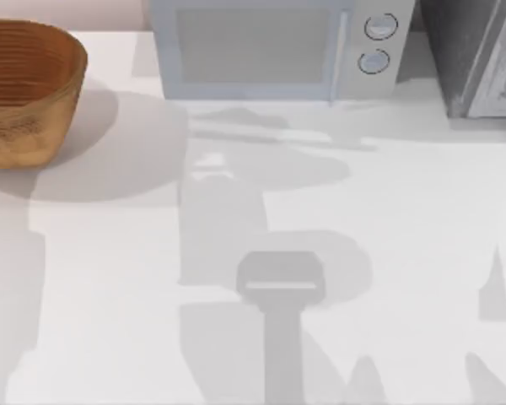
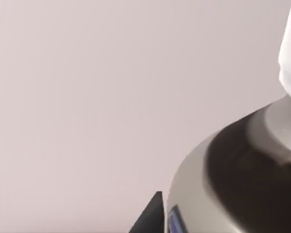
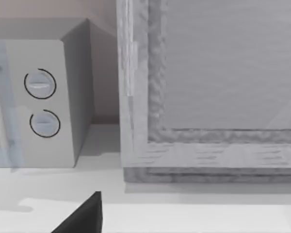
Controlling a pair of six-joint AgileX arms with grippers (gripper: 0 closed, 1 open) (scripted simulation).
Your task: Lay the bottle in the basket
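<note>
- Left gripper: one dark finger tip (image 2: 153,216) shows beside the bottle (image 2: 242,184), a smooth rounded dark neck under a white cap; whether it grips, I cannot tell.
- Right gripper: cannot tell.
- Basket (image 1: 25,89): ribbed woven wicker bowl at the white bench's (image 1: 110,295) far left corner.
- Boxy grey microwave (image 1: 278,46) along the far edge.

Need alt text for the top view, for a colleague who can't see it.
A tan woven basket sits at the white table's far left edge. A microwave stands at the back centre, with a grey appliance at the back right.
</note>
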